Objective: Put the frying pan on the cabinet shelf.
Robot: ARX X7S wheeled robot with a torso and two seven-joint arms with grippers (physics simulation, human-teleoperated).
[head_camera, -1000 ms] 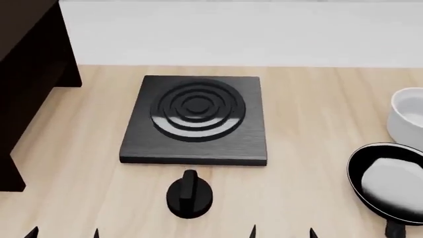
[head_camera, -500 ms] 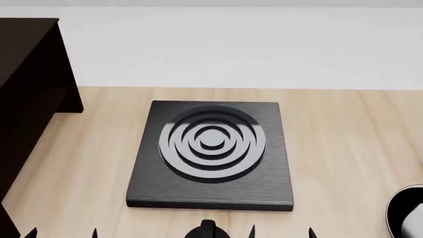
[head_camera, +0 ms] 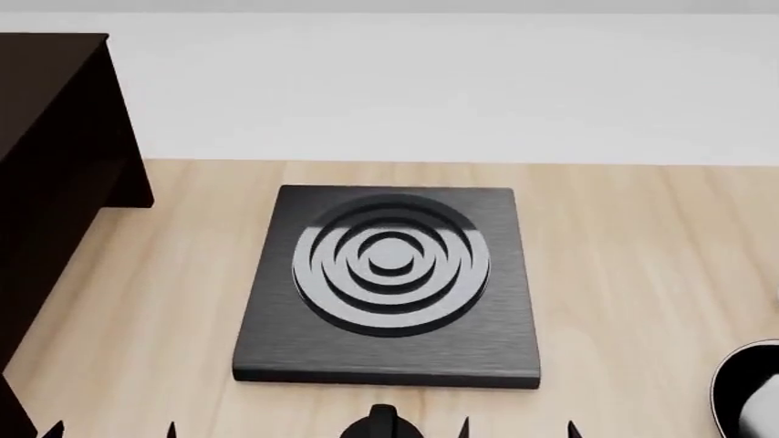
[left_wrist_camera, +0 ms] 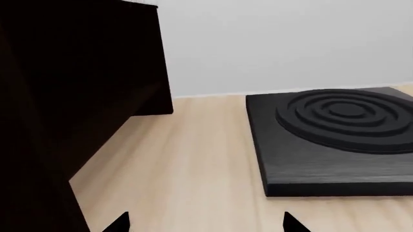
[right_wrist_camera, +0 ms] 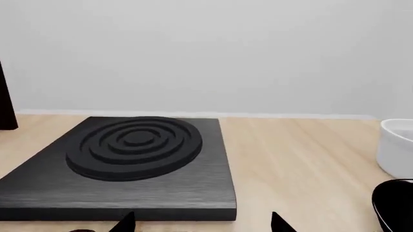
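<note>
At the near edge of the head view, both end effectors show only fingertips: the left end effector (head_camera: 109,429) and the right end effector (head_camera: 517,427), each with tips spread apart and nothing between them. Between them a black knob (head_camera: 381,425) peeks up. At the right edge, the pan (head_camera: 745,392) rests on the table (head_camera: 633,274), partly cut off. Farther on sits the burner (head_camera: 389,278). Far left stands the cabinet (head_camera: 49,173). A white bowl (right_wrist_camera: 396,147) sits beyond the pan.
</note>
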